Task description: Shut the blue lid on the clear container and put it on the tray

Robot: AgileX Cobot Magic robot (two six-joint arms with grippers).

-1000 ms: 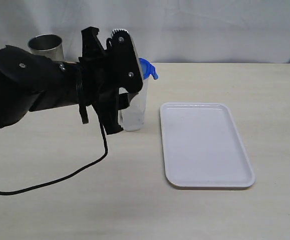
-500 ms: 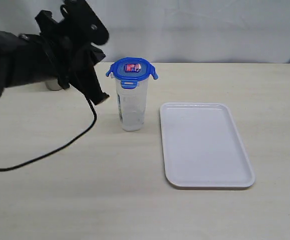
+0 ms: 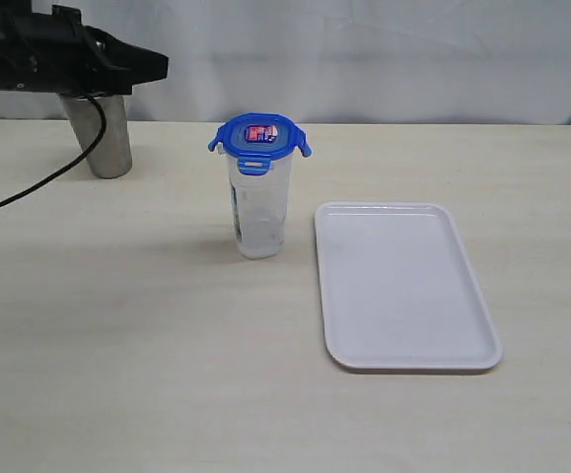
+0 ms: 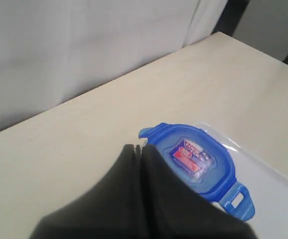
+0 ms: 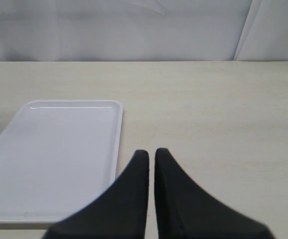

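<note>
**Location.** The clear container (image 3: 260, 212) is found upright on the table (image 3: 117, 394), just beside the tray (image 3: 403, 286) but not on it. The blue lid (image 3: 259, 138) is seated on its rim.

**Grippers.** The left gripper (image 4: 136, 149) is held high and well apart from the container, fingers pressed together on nothing. The right gripper (image 5: 151, 154) is likewise closed and empty, held up well away from the tray.

**Hazards (judged).**
- The lid's tabs are seen flared outward, so they appear unlatched. If the container is lifted by the lid, it may drop away.
- The container is tall and narrow, so it may be toppled by a sideways push or an off-centre press on a tab.

**Count.**
- Blue lid: one
- Clear container: one
- Tray: one
- Steel cup (image 3: 103, 143): one
- Grippers: two
- Trailing cable (image 3: 29, 192): one
</note>
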